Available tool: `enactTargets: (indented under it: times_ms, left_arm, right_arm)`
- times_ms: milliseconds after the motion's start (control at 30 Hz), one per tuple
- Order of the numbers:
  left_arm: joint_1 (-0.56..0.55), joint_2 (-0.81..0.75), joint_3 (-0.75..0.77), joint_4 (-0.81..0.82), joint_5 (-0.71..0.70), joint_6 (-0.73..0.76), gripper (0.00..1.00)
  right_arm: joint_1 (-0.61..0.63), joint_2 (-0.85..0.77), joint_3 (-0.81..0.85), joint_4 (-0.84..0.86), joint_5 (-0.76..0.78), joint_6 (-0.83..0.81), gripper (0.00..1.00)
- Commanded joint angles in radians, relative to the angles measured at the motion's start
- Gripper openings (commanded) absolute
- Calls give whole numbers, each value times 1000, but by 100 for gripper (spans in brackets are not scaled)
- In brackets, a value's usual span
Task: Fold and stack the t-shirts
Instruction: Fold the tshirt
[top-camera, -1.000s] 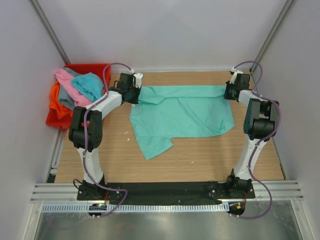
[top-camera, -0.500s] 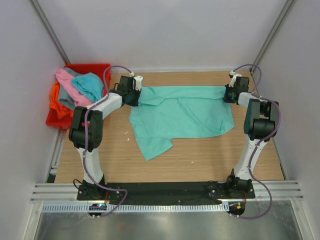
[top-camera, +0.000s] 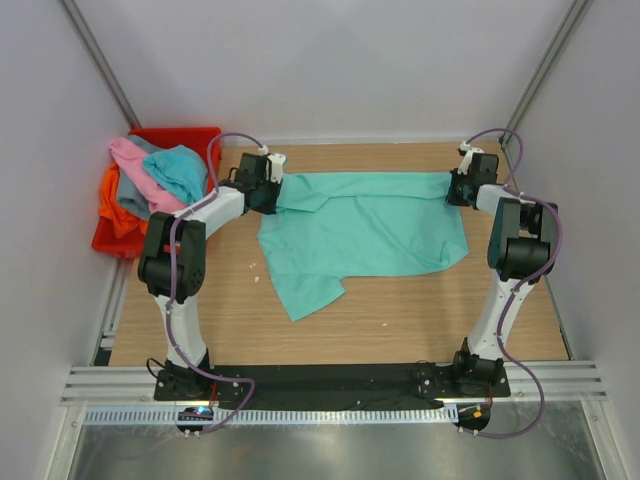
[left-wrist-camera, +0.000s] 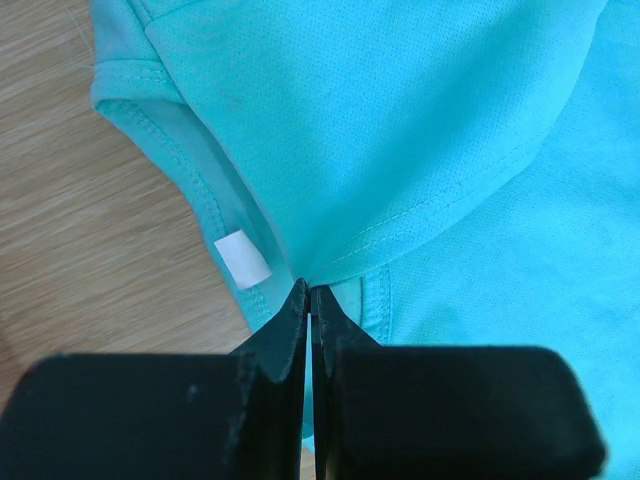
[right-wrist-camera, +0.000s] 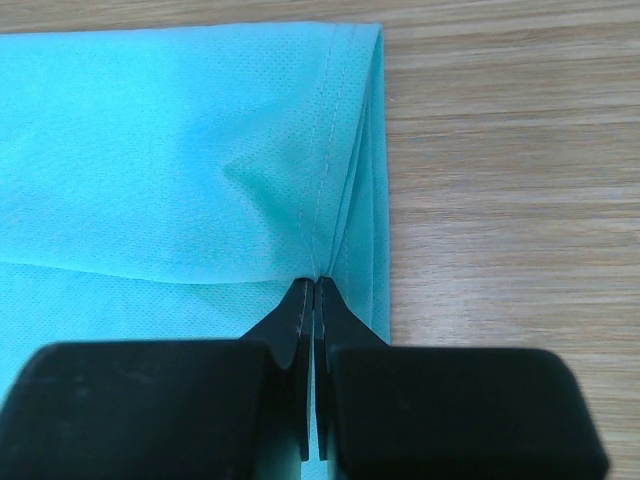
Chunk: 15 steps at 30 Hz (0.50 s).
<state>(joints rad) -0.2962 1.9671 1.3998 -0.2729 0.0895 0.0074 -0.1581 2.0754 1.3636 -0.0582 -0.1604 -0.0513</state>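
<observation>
We have the mint green t-shirt (top-camera: 360, 225) lying on the far half of the bench (top-camera: 400, 320), its far edge pulled roughly straight between the two arms. The left pincer (left-wrist-camera: 308, 300) is clamped on the cloth at the far-left end, just beside the neck opening and its white label (left-wrist-camera: 243, 258). The right pincer (right-wrist-camera: 309, 290) is clamped on the doubled hem at the far-right corner. On both, the jaws are pressed together with fabric pinched at the tips. The near side is untidy, with a flap trailing toward the arm bases on the left.

The pink t-shirt (top-camera: 132, 160), turquoise t-shirt (top-camera: 182, 170), orange t-shirt (top-camera: 112, 210) and grey t-shirt (top-camera: 132, 197) are heaped in and over the red bin (top-camera: 180, 135), far left.

We judge this as the spread or first fold of the first shirt. It is early in the task, with nothing stacked yet. The next move needs both arms moving together at matched height and pace, with the edge kept taut, or the cloth bunches or slips.
</observation>
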Motion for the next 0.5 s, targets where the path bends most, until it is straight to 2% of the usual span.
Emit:
enactTargets:
  times_ms: [0,467]
  left_arm:
    - [-4,-4,-8,43,-10,-3,0]
    - [-3,-20,-25,58,-19,-32,0]
  right_arm:
    - [5,-81,-9,6,-11,-5,1]
    - [5,-152,-55,11,-11,-7,1]
